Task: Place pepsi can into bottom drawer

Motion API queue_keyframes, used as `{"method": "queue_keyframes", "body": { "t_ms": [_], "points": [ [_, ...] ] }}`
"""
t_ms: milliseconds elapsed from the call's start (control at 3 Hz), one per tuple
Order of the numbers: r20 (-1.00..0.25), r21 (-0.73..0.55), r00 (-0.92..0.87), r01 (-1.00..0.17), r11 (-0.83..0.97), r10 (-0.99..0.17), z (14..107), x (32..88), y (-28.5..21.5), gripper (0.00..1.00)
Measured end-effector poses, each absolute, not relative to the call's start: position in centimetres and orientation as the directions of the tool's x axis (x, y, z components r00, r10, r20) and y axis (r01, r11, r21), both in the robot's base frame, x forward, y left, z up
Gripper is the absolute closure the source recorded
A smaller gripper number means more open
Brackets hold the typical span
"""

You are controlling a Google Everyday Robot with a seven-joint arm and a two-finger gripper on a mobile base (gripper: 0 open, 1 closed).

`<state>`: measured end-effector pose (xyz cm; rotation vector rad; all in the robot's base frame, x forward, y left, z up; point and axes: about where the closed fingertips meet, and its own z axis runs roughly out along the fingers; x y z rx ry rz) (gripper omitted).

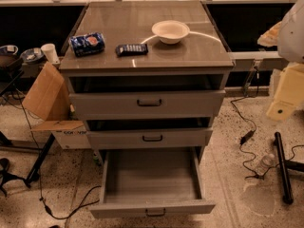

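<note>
at the far right edge of the view, off the side of the cabinet [142, 18], the gripper [270, 35] hangs pale and partly cut off; whether it is open or closed i cannot tell. well to its left, the pepsi can [87, 43] lies on its side on the cabinet top, near the left edge. a dark packet [131, 49] lies just right of the can, and a white bowl [170, 31] sits nearer the gripper. below and left of the gripper, the bottom drawer [151, 175] stands pulled out.
</note>
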<state>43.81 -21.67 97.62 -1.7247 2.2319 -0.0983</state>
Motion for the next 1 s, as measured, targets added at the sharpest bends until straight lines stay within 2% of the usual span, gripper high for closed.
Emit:
{"method": "queue_keyframes", "body": {
  "t_ms": [333, 1000],
  "points": [
    [-0.207, -0.246, -0.221, -0.931, 0.270, -0.953, 97.6, 43.8, -21.6, 0.00],
    [-0.282, -0.271, -0.188, -0.925, 0.266, -0.941, 98.5, 46.7, -16.6, 0.00]
  ]
}}
